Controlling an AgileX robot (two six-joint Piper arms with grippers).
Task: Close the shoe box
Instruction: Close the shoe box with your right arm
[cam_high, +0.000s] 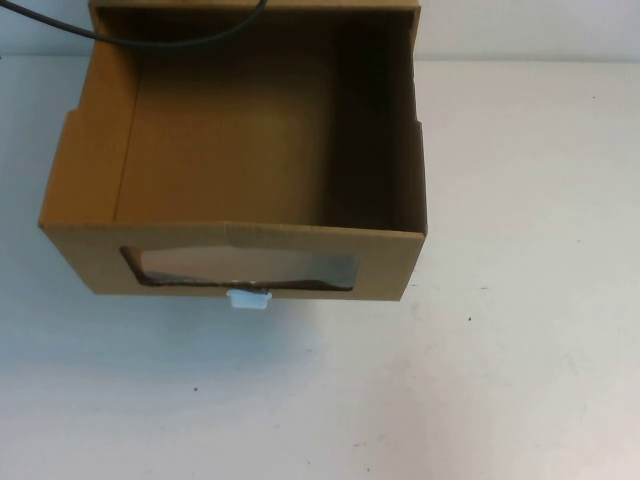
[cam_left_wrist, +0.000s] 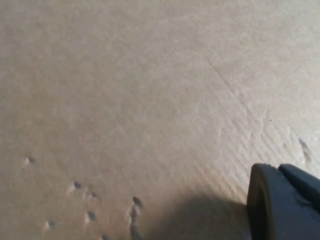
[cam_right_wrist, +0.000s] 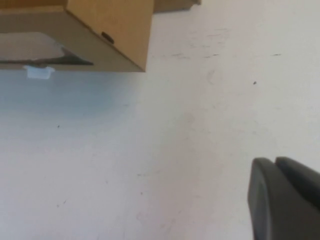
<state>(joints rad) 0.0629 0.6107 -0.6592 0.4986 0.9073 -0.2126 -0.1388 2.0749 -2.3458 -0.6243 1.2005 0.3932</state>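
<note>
The shoe box (cam_high: 90, 170) is a brown cardboard drawer pulled far out toward me, open-topped and empty. Its front panel has a wide clear window (cam_high: 240, 268) with a small white pull tab (cam_high: 248, 299) below it. The right wrist view shows the box's front right corner (cam_right_wrist: 115, 30) and the tab (cam_right_wrist: 39, 72). My right gripper (cam_right_wrist: 274, 161) is shut and empty over bare table, in front of and to the right of the box. My left gripper (cam_left_wrist: 277, 167) is shut and empty, very close to a cardboard surface (cam_left_wrist: 125, 100). Neither gripper shows in the high view.
The box stands on a white table (cam_high: 520, 350) with open surface in front and to the right. The outer sleeve (cam_high: 250, 6) lies at the far edge. A black cable (cam_high: 150, 38) crosses the back of the drawer.
</note>
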